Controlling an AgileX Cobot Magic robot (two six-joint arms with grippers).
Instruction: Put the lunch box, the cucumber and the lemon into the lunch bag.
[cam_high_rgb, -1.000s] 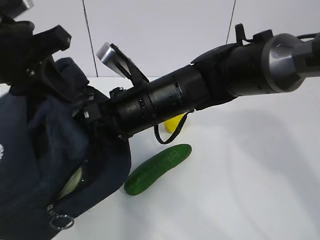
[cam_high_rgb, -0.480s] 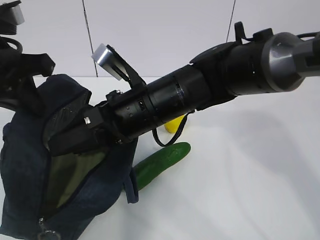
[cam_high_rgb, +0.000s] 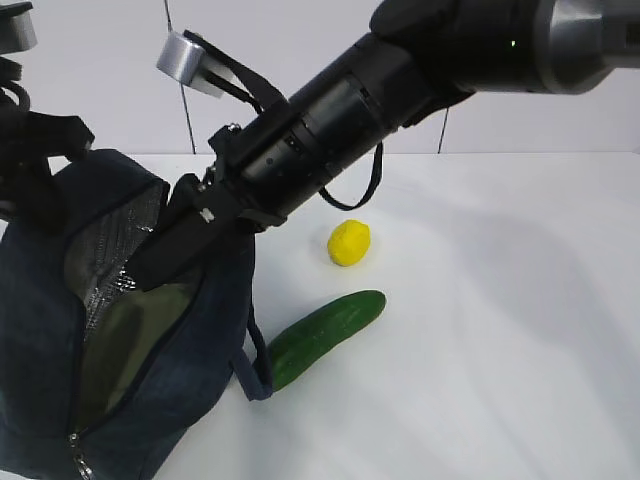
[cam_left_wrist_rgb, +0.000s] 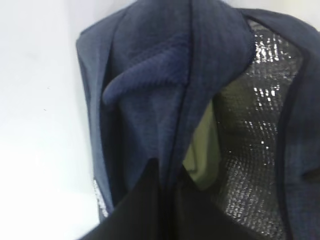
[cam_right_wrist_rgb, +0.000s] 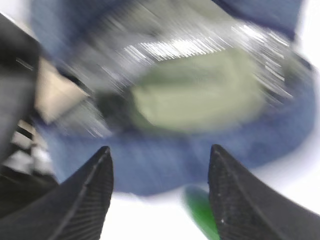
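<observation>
the lunch box (cam_right_wrist_rgb: 200, 100) sits inside the lunch bag (cam_high_rgb: 40, 330), its pale green lid showing through the mouth against the silver lining, so the first item looks done. the right gripper (cam_right_wrist_rgb: 160, 192) hangs just above the bag's opening with its jaws apart and nothing between them; in the right wrist view the lunch box lies straight ahead of the fingertips, below and beyond them, though that view is smeared by motion blur. the left gripper (cam_left_wrist_rgb: 167, 200) is clamped on the fabric rim of the lunch bag, pinching the dark navy edge; the foil lining and a sliver of green lid lie just to the right of that pinch, holding the mouth open.

out on the table, the cucumber (cam_high_rgb: 322, 337) lies below and to the side of the right gripper, one end close against the bag's near wall by a loop handle. the lemon (cam_high_rgb: 349, 242) sits further out from the right gripper, past the cucumber and apart from it.

so by my read the job stands between items: lunch box in, cucumber and lemon to go. next move calls for the right gripper to swing away from the bag mouth, drop over the lemon and close across its width, while the left gripper holds the rim open.
</observation>
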